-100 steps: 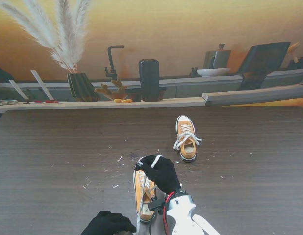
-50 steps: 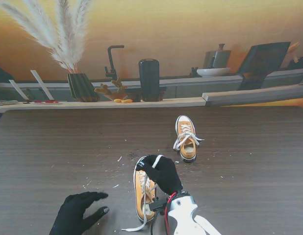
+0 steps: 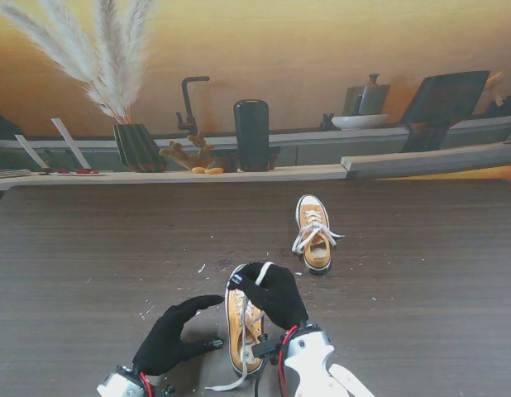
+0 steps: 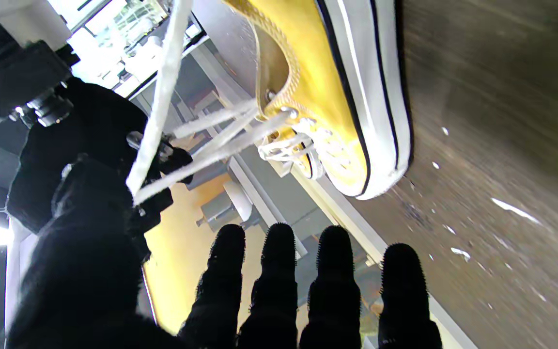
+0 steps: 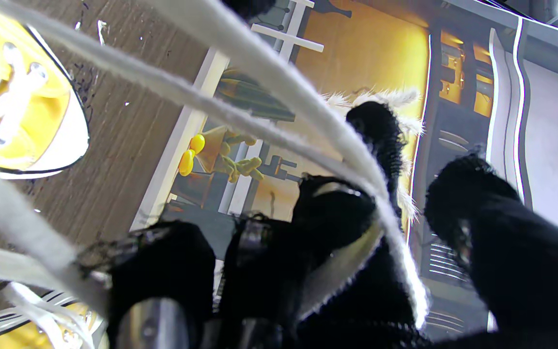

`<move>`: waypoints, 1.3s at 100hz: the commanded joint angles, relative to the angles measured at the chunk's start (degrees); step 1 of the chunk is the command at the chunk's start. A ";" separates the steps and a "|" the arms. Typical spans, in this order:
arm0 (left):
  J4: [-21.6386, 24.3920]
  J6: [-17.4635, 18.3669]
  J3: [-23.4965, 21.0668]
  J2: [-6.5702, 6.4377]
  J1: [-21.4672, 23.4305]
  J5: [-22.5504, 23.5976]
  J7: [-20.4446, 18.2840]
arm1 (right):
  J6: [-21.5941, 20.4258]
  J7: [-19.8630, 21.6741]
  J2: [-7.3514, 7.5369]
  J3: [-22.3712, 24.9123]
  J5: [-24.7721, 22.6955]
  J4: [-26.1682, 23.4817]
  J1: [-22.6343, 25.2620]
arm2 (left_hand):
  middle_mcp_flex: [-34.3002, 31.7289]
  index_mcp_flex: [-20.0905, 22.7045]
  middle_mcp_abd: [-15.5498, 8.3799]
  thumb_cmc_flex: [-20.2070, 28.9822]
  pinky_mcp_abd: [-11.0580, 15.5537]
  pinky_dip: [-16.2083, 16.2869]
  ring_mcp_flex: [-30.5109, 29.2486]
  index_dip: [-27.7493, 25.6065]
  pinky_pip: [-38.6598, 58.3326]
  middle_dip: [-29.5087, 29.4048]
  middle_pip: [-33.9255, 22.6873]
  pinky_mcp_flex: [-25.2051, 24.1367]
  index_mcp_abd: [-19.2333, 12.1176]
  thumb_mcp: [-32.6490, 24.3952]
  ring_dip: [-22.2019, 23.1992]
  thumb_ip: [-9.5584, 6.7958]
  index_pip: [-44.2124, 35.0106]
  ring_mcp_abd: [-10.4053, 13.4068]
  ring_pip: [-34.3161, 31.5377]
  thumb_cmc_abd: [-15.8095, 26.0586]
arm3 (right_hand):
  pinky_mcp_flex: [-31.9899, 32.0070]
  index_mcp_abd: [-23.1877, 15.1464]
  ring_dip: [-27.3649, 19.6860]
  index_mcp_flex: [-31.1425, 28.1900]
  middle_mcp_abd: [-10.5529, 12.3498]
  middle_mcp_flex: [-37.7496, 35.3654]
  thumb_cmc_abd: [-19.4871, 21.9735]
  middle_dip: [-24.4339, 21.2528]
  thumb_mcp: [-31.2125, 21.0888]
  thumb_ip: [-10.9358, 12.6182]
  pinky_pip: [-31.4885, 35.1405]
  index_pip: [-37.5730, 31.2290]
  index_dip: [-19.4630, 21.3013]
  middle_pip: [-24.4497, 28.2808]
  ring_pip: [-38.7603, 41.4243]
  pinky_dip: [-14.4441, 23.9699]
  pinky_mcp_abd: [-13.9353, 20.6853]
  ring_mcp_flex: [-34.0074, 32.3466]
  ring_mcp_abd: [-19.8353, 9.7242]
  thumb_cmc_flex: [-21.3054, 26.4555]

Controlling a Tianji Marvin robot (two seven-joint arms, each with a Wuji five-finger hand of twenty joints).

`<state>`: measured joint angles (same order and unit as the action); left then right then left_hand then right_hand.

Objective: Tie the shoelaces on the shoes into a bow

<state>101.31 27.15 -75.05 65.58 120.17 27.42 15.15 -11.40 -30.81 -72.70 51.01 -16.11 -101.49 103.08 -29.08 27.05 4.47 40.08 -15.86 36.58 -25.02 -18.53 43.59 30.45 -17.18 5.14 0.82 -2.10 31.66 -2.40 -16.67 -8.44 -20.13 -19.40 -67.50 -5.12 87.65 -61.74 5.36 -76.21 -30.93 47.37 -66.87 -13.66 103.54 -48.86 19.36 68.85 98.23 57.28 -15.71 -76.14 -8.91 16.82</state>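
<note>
Two hands at near shoe [image 3: 243,318]: right hand [image 3: 272,294] grasps lace [image 3: 262,273]; left hand [image 3: 173,335] released, fingers spread beside it.

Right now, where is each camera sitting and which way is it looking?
Stand camera: high behind the shoulders, looking down at the table; shows left hand and right hand.
Left wrist camera: looks along the open fingers at the near shoe.
Right wrist camera: looks along fingers gripping the lace.
All three share the near shoe.
</note>
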 commanded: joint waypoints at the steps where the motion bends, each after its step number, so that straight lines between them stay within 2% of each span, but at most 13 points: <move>1: -0.70 -0.33 1.20 0.19 -1.20 0.70 -0.13 | -0.19 0.63 0.20 0.08 -0.24 -0.57 0.17 | 0.70 1.36 -2.32 0.92 2.91 1.59 0.41 -0.90 0.90 1.57 -1.31 -0.10 -2.94 1.40 2.01 1.60 -0.84 1.94 -1.20 -2.03 | -1.53 2.85 2.30 -0.45 -7.11 -6.95 -1.00 1.00 -1.04 -1.45 16.44 -0.50 -1.34 2.69 4.20 -0.51 -0.66 0.65 -13.36 0.23; 13: -2.66 -0.16 3.77 0.41 -3.55 -1.34 -0.06 | -0.22 0.41 0.25 -0.04 -0.95 -0.52 0.18 | -0.08 2.93 -2.23 1.27 2.79 2.65 -0.07 -3.37 2.45 3.04 -2.86 0.25 -2.93 0.44 2.94 2.15 -3.96 1.84 -2.79 -2.50 | -1.52 2.78 2.30 -0.42 -7.07 -6.95 -0.89 0.98 -1.04 -1.44 16.44 -0.47 -1.38 2.66 4.19 -0.55 -0.67 0.65 -13.35 0.12; 35: -5.15 -0.20 7.15 0.87 -6.57 -2.36 1.31 | -0.22 0.52 0.42 -0.06 -1.72 -0.57 0.28 | -1.78 4.64 -2.27 1.41 2.81 3.10 -1.35 -7.38 5.34 5.05 -5.35 1.05 -3.77 -1.34 3.83 2.48 -9.45 2.03 -5.25 -2.54 | -1.52 2.74 2.30 -0.39 -7.09 -6.95 -0.89 0.98 -1.02 -1.49 16.44 -0.49 -1.43 2.64 4.19 -0.57 -0.68 0.65 -13.35 0.12; 60: -7.30 1.28 9.83 1.32 -8.79 -5.01 1.51 | -0.16 0.52 0.43 -0.14 -1.77 -0.46 0.43 | -4.34 7.14 -2.81 2.49 2.72 3.07 -2.81 -11.84 8.48 7.34 -8.16 1.87 -6.59 -5.05 4.84 2.88 -16.60 2.29 -8.00 -3.69 | -1.52 2.69 2.30 -0.39 -7.09 -6.95 -0.87 0.98 -1.02 -1.49 16.44 -0.54 -1.46 2.63 4.19 -0.58 -0.68 0.65 -13.35 0.11; 79: -7.95 1.85 11.13 1.43 -9.74 -8.70 -0.04 | -0.16 0.71 0.54 0.04 -1.79 -0.51 0.76 | -5.14 7.61 -2.93 3.21 2.98 3.19 -3.05 -13.93 10.20 9.12 -10.01 1.86 -7.96 -9.16 5.69 3.46 -20.00 2.50 -9.70 -4.43 | -1.51 2.68 2.30 -0.40 -7.09 -6.95 -0.89 0.98 -1.03 -1.48 16.44 -0.56 -1.47 2.63 4.17 -0.63 -0.71 0.65 -13.26 0.08; 96: -8.65 2.99 12.29 1.55 -10.47 -10.88 -0.80 | -0.04 0.93 0.67 0.36 -1.92 -0.66 1.01 | -6.38 9.46 -3.41 6.37 2.99 3.22 -3.52 -15.56 10.96 10.07 -11.26 2.08 -11.51 -10.83 5.93 4.39 -22.71 2.64 -10.51 -6.44 | -1.50 2.65 2.30 -0.37 -7.09 -6.95 -0.89 0.98 -1.04 -1.50 16.44 -0.58 -1.48 2.63 4.17 -0.68 -0.75 0.65 -13.26 0.07; 107: -8.60 3.14 12.61 1.48 -10.58 -11.63 -1.39 | 0.06 1.03 0.74 0.56 -2.01 -0.78 1.10 | -7.17 9.58 -3.55 8.40 2.94 3.19 -3.76 -18.78 11.56 11.07 -12.33 2.16 -13.90 -9.29 6.17 4.14 -29.41 2.59 -11.16 -6.72 | -1.50 2.68 2.30 -0.32 -7.09 -6.95 -0.91 0.98 -1.05 -1.50 16.44 -0.55 -1.52 2.63 4.17 -0.70 -0.76 0.65 -13.26 0.11; 110: -8.58 3.14 12.60 1.45 -10.59 -11.57 -1.47 | 0.09 1.04 0.74 0.61 -2.03 -0.82 1.12 | -7.46 9.20 -3.61 9.41 2.90 3.04 -3.92 -19.07 11.69 11.43 -12.54 2.14 -14.68 -7.16 6.21 3.47 -32.85 2.61 -11.36 -6.44 | -1.50 2.61 2.30 -0.29 -7.09 -6.95 -0.96 0.98 -1.04 -1.52 16.44 -0.56 -1.53 2.63 4.17 -0.70 -0.76 0.65 -13.26 0.14; 118: -8.39 2.83 12.35 1.40 -10.48 -11.11 -1.42 | 0.13 1.03 0.76 0.71 -2.08 -0.87 1.15 | -8.13 9.11 -3.63 9.57 2.72 3.06 -4.32 -24.25 12.04 11.97 -13.35 2.41 -15.79 -6.50 6.33 3.29 -39.46 2.52 -11.73 -6.33 | -1.50 2.64 2.30 -0.29 -7.09 -6.95 -0.93 0.98 -1.06 -1.53 16.44 -0.57 -1.54 2.63 4.17 -0.70 -0.76 0.65 -13.26 0.17; 130: -7.60 1.07 11.34 1.46 -9.89 -8.92 -0.13 | 0.16 1.12 0.79 0.77 -2.07 -0.88 1.14 | -9.36 9.50 -3.42 7.19 2.35 3.21 -5.28 -29.75 13.03 13.25 -15.21 3.13 -14.26 -6.17 6.76 3.03 -45.47 2.22 -12.83 -5.81 | -1.50 2.56 2.30 -0.31 -7.09 -6.95 -0.88 0.98 -1.03 -1.54 16.44 -0.62 -1.53 2.63 4.17 -0.71 -0.76 0.65 -13.26 0.10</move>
<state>92.70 29.43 -63.10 66.98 109.67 17.69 14.95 -11.32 -30.57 -72.14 51.67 -18.16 -101.96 104.05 -37.17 34.86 3.18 48.52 -15.84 38.56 -28.70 -45.54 54.93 41.80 -30.80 7.79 -6.23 -9.84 36.39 0.57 -59.22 -7.63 -31.25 -24.33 -67.50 -5.12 87.65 -61.74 5.36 -76.23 -31.03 47.37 -66.87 -13.66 103.53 -48.86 18.80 68.85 98.23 56.69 -15.88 -76.15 -8.91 16.82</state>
